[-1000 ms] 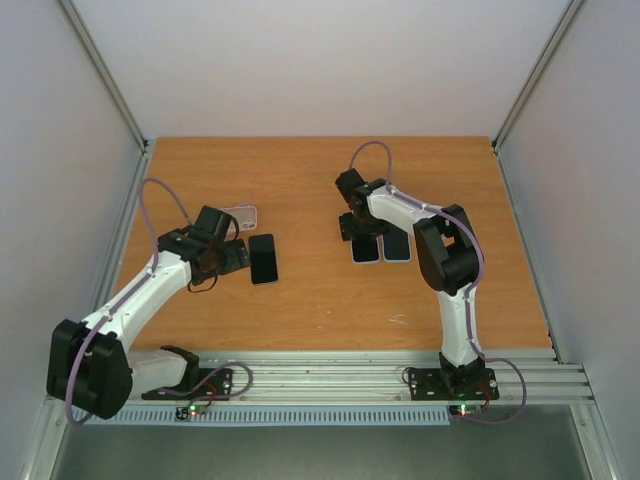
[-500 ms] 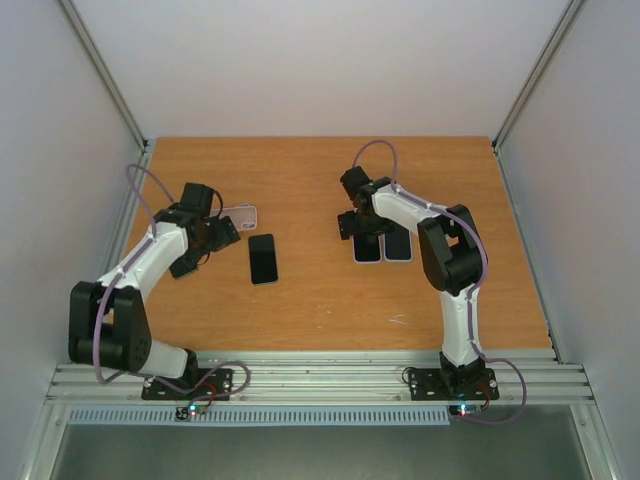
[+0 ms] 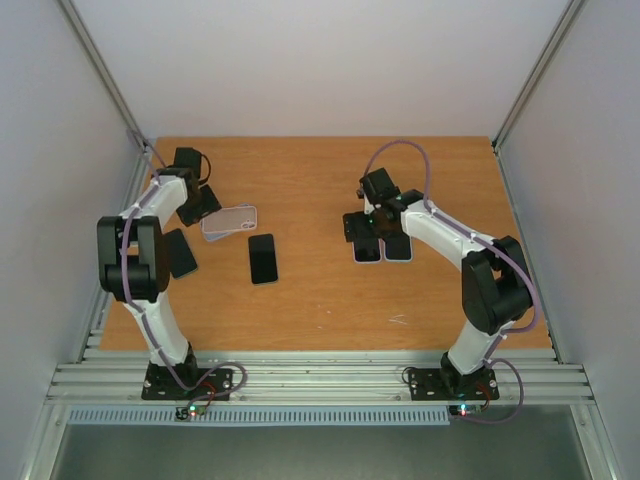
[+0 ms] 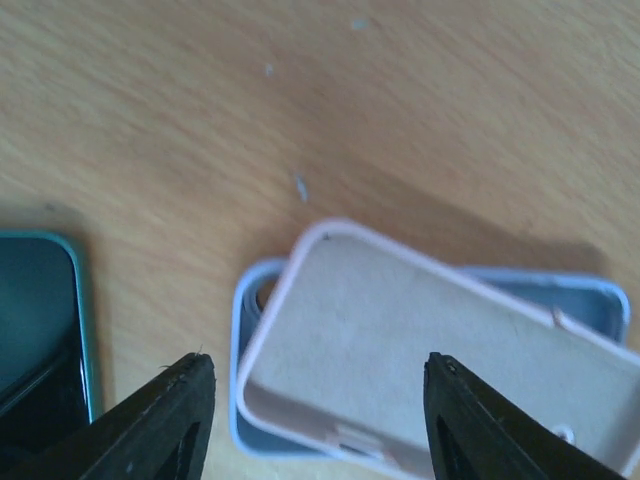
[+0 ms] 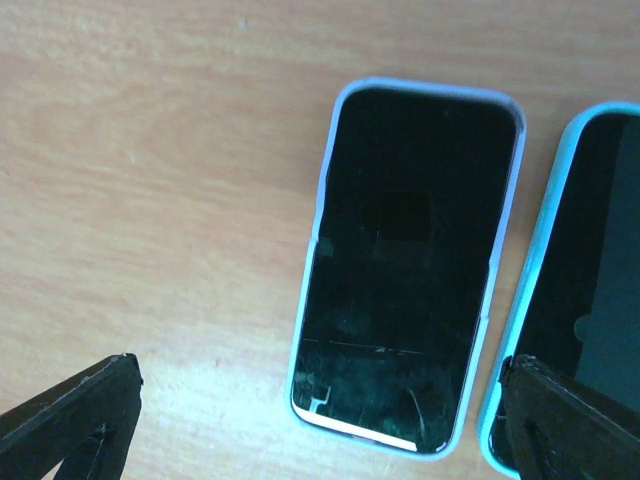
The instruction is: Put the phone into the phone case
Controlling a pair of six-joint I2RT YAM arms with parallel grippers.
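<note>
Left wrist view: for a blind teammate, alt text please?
An empty pale pink phone case lies askew on a light blue case on a wooden table. The jaws stand apart at the bottom; a dark phone shows left.

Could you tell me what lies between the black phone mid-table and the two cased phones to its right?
Only bare table: the top view shows nothing between the black phone and the nearer cased phone.

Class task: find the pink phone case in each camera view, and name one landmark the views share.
Top external: pink phone case left of centre, toward the back.
Left wrist: centre to lower right.
Right wrist: not in it.
Landmark: the blue case beneath it.
</note>
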